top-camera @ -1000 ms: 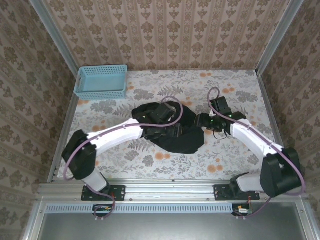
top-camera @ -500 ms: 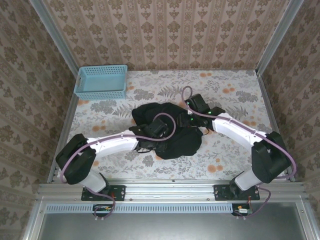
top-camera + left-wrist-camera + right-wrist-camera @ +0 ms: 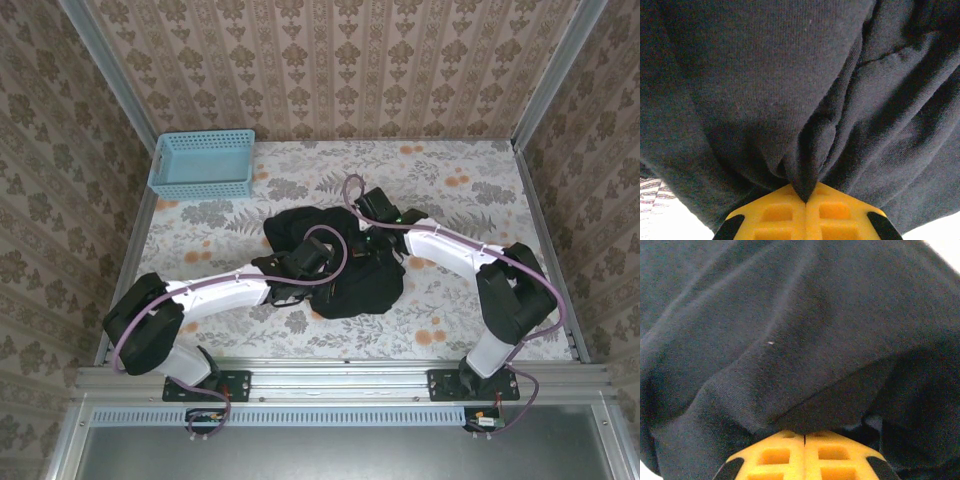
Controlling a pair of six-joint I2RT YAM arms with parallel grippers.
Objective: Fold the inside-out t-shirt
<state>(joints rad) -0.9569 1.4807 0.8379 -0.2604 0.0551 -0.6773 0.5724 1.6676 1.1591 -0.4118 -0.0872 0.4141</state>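
The shirt [image 3: 352,285] lies bunched in a dark heap at the middle of the table [image 3: 460,190], with no flat panel or straight edge laid out. Both arms reach into it. The left tool [image 3: 805,199] has its yellow jaws pressed together on a pinch of black cloth, which rises from them in a narrow peak with folds fanning upward. The right tool [image 3: 804,432] is likewise closed, its jaws meeting under a thick rolled fold that it appears to have caught.

In the top view, one grip sits at the heap's left-centre and the other at its upper right. That spacing probably serves to lift and pull the bundle apart, since a crumpled shirt must be spread before it can be folded. Folding proper looks not yet begun.

The basket [image 3: 200,165] stands in the upper left of the frame, well apart from the shirt, with nothing visible inside it.
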